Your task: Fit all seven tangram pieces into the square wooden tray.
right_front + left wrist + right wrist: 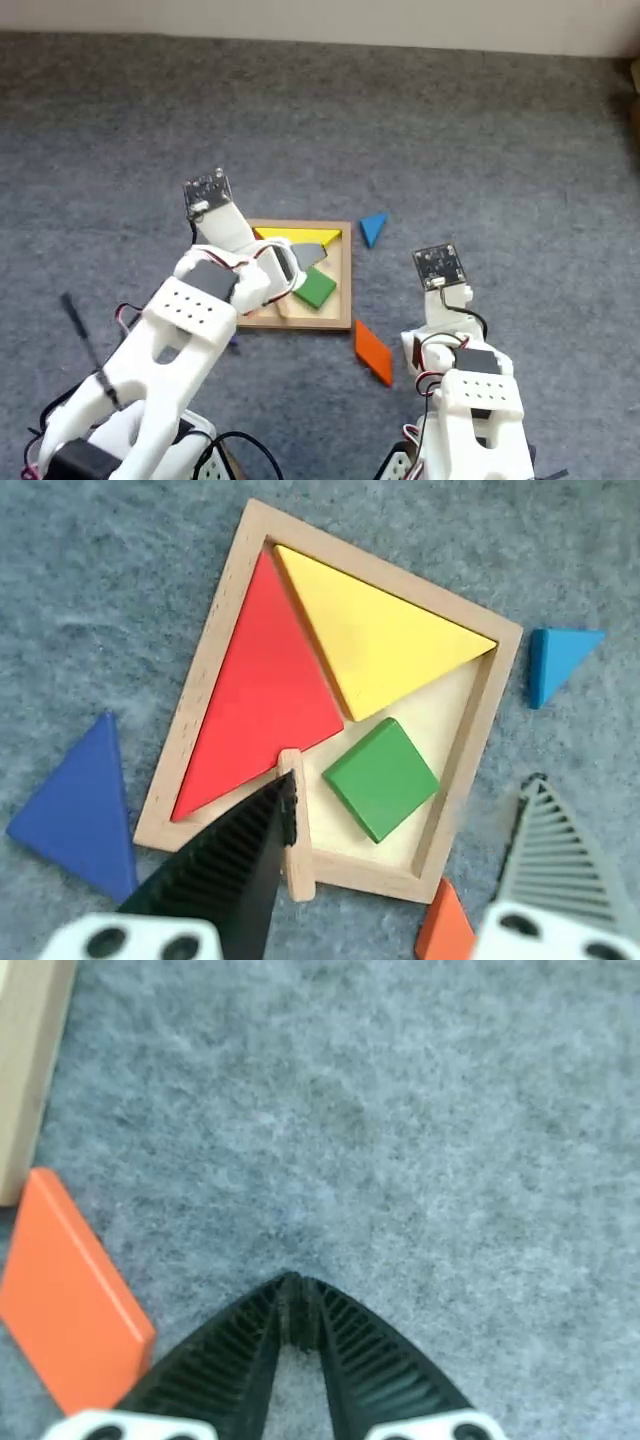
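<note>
Left gripper [410, 788] is closest to the lens, jaws spread wide and gripping nothing. Its black finger [245, 865] touches a thin pale wooden piece [295, 825] that stands on edge across the tray's near rim. I cannot tell whether it leans on the finger or on the rim.

In the high view, the square wooden tray [346, 280] sits centre frame, a little left, on grey carpet [500, 150]. Inside it:
- Red triangle [255, 700] and yellow triangle [385, 640] lie flat, long sides along the walls.
- Green square [380, 778] lies loose and tilted, touching no wall.

Outside the tray:
- Dark blue triangle [80, 810] is just beside it.
- Small blue triangle [372, 228] is off its upper right corner.
- Orange parallelogram [373, 352] is below its lower right corner.

Right gripper [298, 1295] is at lower right, fingers pressed together, empty, near the parallelogram.

Judgement: two of seven pieces are seated. The step in hand looks like getting the pale piece down. Next it needs tipping flat into the bare floor, and the green square probably needs squaring first.
</note>
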`<action>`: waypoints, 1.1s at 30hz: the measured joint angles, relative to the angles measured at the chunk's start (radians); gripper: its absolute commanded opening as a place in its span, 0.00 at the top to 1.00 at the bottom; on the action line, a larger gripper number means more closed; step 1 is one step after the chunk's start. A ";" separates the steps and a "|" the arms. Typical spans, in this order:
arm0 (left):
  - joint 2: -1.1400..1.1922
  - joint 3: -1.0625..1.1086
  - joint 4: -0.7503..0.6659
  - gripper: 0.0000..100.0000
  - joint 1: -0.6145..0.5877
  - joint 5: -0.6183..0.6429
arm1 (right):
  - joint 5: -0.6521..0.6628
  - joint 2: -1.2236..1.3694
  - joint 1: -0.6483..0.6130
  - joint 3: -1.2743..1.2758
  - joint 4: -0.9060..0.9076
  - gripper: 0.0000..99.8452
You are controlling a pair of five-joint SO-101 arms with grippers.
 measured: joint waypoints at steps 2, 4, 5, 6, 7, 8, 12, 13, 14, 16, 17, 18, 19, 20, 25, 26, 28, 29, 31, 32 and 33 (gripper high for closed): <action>0.048 0.029 -0.057 0.66 0.014 0.000 | 0.000 0.000 0.000 0.000 0.000 0.98; 0.094 0.043 -0.095 0.66 0.043 0.000 | 0.000 0.000 0.000 0.000 0.000 0.98; 0.110 0.043 -0.107 0.66 0.057 0.000 | 0.000 0.000 0.000 0.000 0.000 0.98; 0.127 0.044 -0.115 0.66 0.064 0.000 | 0.000 0.000 0.000 0.000 0.000 0.98; 0.141 0.044 -0.120 0.66 0.066 0.000 | 0.000 0.000 0.000 0.000 0.000 0.98; 0.143 0.044 -0.123 0.66 0.064 0.000 | 0.000 0.000 0.000 0.000 0.000 0.98; 0.155 0.046 -0.126 0.66 0.061 0.000 | 0.000 0.000 0.000 0.000 0.000 0.98; 0.155 0.051 -0.127 0.66 0.061 0.000 | 0.000 0.000 0.000 0.000 0.000 0.98; 0.153 0.061 -0.133 0.66 0.061 0.000 | 0.000 0.000 0.000 0.000 0.000 0.98; 0.147 0.077 -0.138 0.66 0.060 0.000 | 0.000 0.000 0.000 0.000 0.000 0.98; 0.140 0.084 -0.138 0.66 0.060 0.000 | 0.000 0.000 0.000 0.000 0.000 0.98; 0.140 0.092 -0.138 0.66 0.060 0.000 | 0.000 0.000 0.000 0.000 0.000 0.98; 0.150 0.115 -0.138 0.66 0.060 0.000 | 0.000 0.000 0.000 0.000 0.000 0.98; 0.157 0.133 -0.137 0.66 0.060 0.000 | 0.000 0.000 0.000 0.000 0.000 0.98; 0.153 0.141 -0.133 0.66 0.060 0.000 | 0.000 0.000 0.000 0.000 0.000 0.98; 0.153 0.141 -0.135 0.66 0.060 0.000 | 0.000 0.000 0.000 0.000 0.000 0.98; 0.153 0.141 -0.133 0.66 0.060 0.000 | 0.000 0.000 0.000 0.000 0.000 0.98; 0.153 0.140 -0.133 0.66 0.060 0.000 | 0.000 0.000 0.000 0.000 0.000 0.98; 0.153 0.135 -0.133 0.66 0.060 0.000 | 0.000 0.000 0.000 0.000 0.000 0.98; 0.147 0.135 -0.132 0.66 0.060 0.000 | 0.000 0.000 0.000 0.000 0.000 0.98; 0.132 0.135 -0.132 0.66 0.061 0.000 | 0.000 0.000 0.000 0.000 0.000 0.98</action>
